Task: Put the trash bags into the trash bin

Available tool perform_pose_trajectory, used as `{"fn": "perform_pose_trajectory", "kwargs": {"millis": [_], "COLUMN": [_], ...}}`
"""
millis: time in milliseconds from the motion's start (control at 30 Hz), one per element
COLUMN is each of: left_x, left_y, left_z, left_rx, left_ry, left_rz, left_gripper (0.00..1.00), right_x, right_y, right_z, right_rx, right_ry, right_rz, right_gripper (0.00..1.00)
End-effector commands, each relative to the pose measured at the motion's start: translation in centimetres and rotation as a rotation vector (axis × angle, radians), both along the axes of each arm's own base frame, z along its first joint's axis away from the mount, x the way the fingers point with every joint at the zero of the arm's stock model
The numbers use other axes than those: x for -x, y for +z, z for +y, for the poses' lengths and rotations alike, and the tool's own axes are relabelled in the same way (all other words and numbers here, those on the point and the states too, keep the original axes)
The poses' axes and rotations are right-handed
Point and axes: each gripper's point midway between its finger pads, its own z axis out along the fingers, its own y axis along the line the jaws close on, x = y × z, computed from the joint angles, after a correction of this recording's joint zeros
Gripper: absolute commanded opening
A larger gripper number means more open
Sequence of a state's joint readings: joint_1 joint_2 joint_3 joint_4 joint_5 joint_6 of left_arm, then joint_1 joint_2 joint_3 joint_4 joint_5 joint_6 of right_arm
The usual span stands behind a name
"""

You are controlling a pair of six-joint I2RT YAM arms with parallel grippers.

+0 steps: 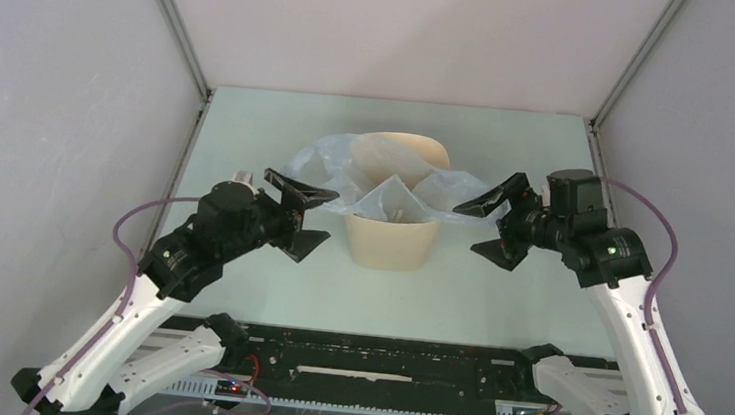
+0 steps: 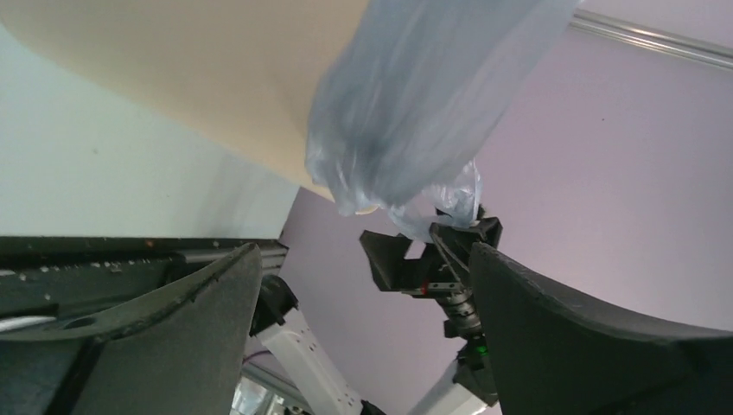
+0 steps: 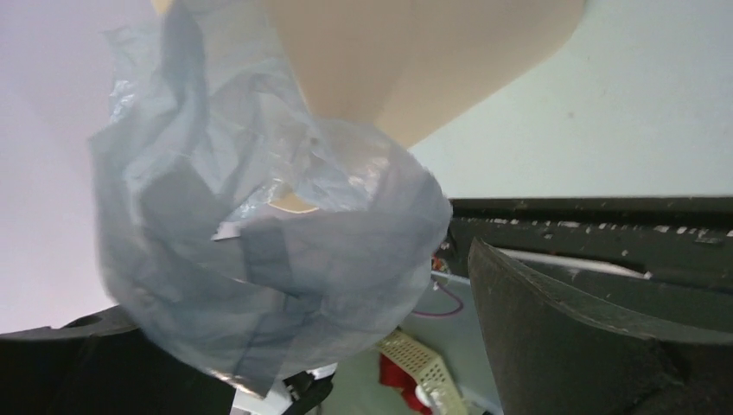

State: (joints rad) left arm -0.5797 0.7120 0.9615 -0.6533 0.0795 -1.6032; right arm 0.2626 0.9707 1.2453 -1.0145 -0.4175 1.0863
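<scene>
The beige trash bin (image 1: 391, 242) stands upright mid-table. The pale-blue trash bag (image 1: 347, 171) is draped over its mouth, partly sunk inside, and bulges out to the left and right. My left gripper (image 1: 310, 219) is open just left of the bin, its upper finger at the bag's left bulge. My right gripper (image 1: 490, 226) is open just right of the bin, beside the bag's right bulge. The left wrist view shows the bin (image 2: 199, 78) and the hanging bag (image 2: 415, 104) ahead of empty jaws. In the right wrist view the bag (image 3: 259, 259) fills the space in front of the jaws, below the bin (image 3: 389, 60).
Grey enclosure walls (image 1: 53, 90) close in the left, right and back of the pale-green table (image 1: 496, 299). A black rail with cables (image 1: 380, 364) runs along the near edge between the arm bases. The opposite gripper (image 2: 423, 259) shows in the left wrist view.
</scene>
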Motion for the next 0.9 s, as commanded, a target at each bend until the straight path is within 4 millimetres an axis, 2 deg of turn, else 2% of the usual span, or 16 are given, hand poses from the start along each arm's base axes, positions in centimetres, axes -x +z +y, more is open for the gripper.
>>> {"fn": "perform_pose_trajectory", "kwargs": {"millis": [0,100,167,233,300,400,467,567,700,733,800,867], "left_x": [-0.8,-2.1,-3.1,-4.1,-4.7,-4.9,-4.8,-5.2,-5.4,-5.4,-5.3,-4.9], "left_y": [1.4,1.4,1.4,1.4,1.6,0.6,-0.8,-1.7,-2.0,-1.9,-1.6,-0.9], "left_z": [-0.6,-1.5,-1.2,-0.5,-0.2,0.0,0.4,0.9,1.9,2.2,2.7,2.8], "left_rx": [0.148,0.146,0.102,0.078,0.069,0.037,-0.001,-0.036,-0.108,-0.132,-0.178,-0.218], "left_ry": [0.134,0.145,0.176,0.228,0.255,0.262,0.279,0.290,0.280,0.271,0.248,0.209], "left_rz": [0.085,0.056,0.018,-0.017,-0.051,-0.026,0.018,0.015,-0.013,-0.024,-0.045,-0.078], "left_gripper": [0.87,0.78,0.73,0.63,0.58,0.53,0.44,0.31,0.21,0.15,0.02,0.00], "right_x": [-0.9,-1.4,-1.6,-1.9,-2.4,-3.2,-3.7,-4.4,-4.6,-4.4,-4.0,-3.1], "right_y": [0.4,0.2,-0.2,-0.6,-0.9,-1.5,-1.6,-1.7,-1.7,-1.8,-1.8,-2.0], "right_z": [1.2,1.7,1.7,1.5,1.4,1.7,1.9,2.1,2.3,2.2,2.1,2.1], "right_rx": [-0.114,-0.114,-0.096,-0.078,-0.074,-0.078,-0.079,-0.074,-0.061,-0.046,-0.028,-0.010], "right_ry": [-0.164,-0.190,-0.214,-0.244,-0.266,-0.277,-0.278,-0.288,-0.265,-0.247,-0.199,-0.125], "right_rz": [0.050,0.051,0.058,0.058,0.047,0.056,0.058,0.041,0.026,0.012,-0.004,-0.016], "right_gripper": [0.96,0.94,0.90,0.84,0.81,0.79,0.74,0.57,0.27,0.15,0.00,0.00]}}
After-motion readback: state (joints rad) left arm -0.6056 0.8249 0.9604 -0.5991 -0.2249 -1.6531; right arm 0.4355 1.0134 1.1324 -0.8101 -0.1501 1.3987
